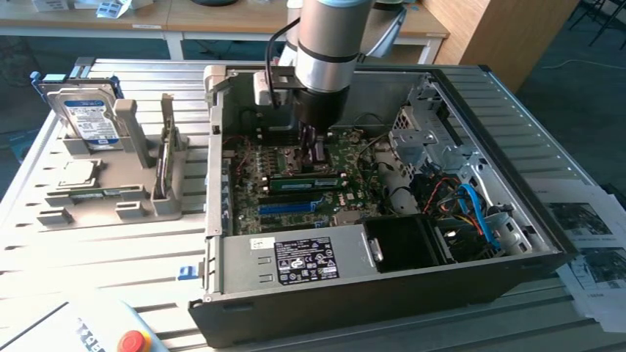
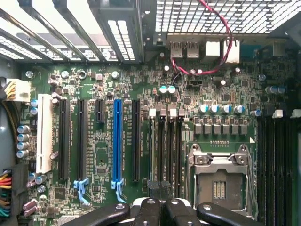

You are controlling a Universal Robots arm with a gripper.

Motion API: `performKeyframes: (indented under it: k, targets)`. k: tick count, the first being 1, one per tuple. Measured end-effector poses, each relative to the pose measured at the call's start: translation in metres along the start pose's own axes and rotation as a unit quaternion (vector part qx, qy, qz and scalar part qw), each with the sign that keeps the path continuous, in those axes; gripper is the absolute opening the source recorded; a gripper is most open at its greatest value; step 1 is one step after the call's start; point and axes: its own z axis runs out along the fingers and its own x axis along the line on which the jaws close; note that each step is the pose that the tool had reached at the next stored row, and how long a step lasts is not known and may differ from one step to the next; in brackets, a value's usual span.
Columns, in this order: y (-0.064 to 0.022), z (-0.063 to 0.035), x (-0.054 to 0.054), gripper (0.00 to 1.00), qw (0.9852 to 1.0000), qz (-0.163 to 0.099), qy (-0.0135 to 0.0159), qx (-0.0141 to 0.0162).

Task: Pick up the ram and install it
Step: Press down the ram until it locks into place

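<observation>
My gripper (image 1: 315, 154) hangs inside the open computer case (image 1: 528, 220), over the motherboard (image 1: 284, 165). Its fingers are shut and I see nothing between them. A green ram stick (image 1: 305, 181) stands on edge in a slot on the motherboard, just on the near side of the gripper and apart from it. In the wrist view the shut gripper (image 2: 160, 206) is over the black memory slots (image 2: 164, 146), which lie beside the blue slot strip (image 2: 116, 141). A thin board (image 1: 166, 154) stands on edge in the grey holder (image 1: 108, 198) outside the case.
A silver hard drive (image 1: 90, 117) with a blue-white label stands in the grey holder at the exterior view's left. The power supply (image 1: 293, 260), drive cage (image 1: 430, 139) and loose cables (image 1: 470, 209) crowd the case. A red button (image 1: 132, 342) sits at the near corner.
</observation>
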Motion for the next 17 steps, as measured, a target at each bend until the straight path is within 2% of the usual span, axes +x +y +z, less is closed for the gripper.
performKeyframes:
  k: [5, 17]
  targets:
    - [0.0046, 0.0001, -0.0001, 0.10, 1.0000, 0.000, 0.0000, 0.0000]
    - [0.0046, 0.0050, -0.0001, 0.10, 1.0000, 0.000, 0.0000, 0.0000]
